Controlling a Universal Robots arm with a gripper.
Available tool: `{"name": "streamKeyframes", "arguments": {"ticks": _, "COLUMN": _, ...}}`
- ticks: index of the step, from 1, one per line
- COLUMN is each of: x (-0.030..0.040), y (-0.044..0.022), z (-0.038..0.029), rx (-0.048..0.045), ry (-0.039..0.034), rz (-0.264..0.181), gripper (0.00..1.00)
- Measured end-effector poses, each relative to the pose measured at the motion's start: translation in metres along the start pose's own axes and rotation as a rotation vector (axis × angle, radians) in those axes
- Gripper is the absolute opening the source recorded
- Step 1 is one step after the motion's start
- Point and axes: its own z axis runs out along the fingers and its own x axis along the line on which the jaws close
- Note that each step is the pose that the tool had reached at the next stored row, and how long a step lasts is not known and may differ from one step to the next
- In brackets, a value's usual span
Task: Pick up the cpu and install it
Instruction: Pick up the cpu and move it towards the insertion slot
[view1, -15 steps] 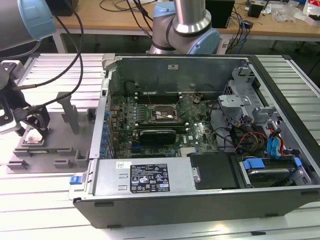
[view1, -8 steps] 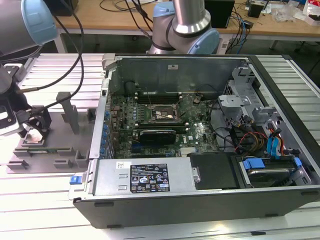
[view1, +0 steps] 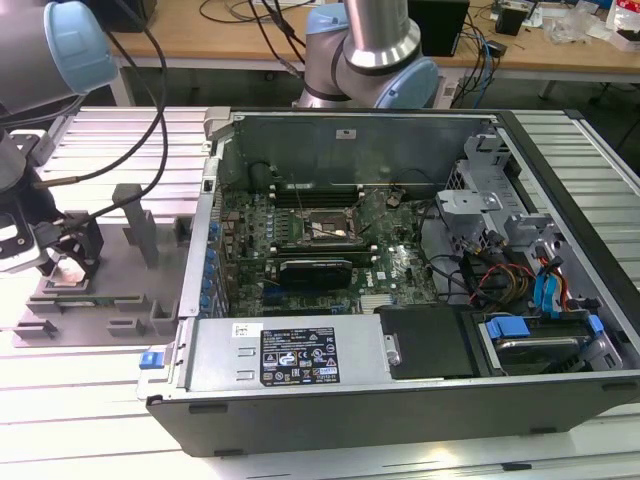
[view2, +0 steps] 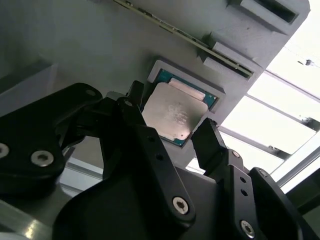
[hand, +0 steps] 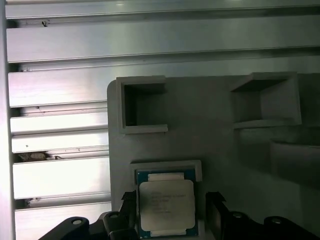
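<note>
Hand (hand: 170, 200), spread, straddles cpu (hand: 166, 206) seated in fixture (hand: 200, 125).

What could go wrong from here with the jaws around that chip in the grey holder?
1. The jaws straddle the chip with a wider gap on one side, so closing may shove it against the rim of its pocket in the grey holder and tilt it.
2. The chip is flat and thin-edged, so the grip could slip.
3. Loose cables lie near the socket inside the computer case, a possible snag.
</note>
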Motion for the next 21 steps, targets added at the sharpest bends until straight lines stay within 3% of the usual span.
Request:
{"name": "streamKeyframes", "arguments": {"ticks": 8, "x": 0.0037, "y": 0.0011, "z": 0.0054, "rx": 0.0027, "ry": 0.0, "rz": -0.001, "gripper": 0.66}}
{"name": "streamKeyframes", "arguments": {"ticks": 21, "x": 0.0037, "y": 0.003, "z": 0.0053, "rx": 0.0025, "ry": -0.0001, "rz": -0.001, "gripper": 0.66}}
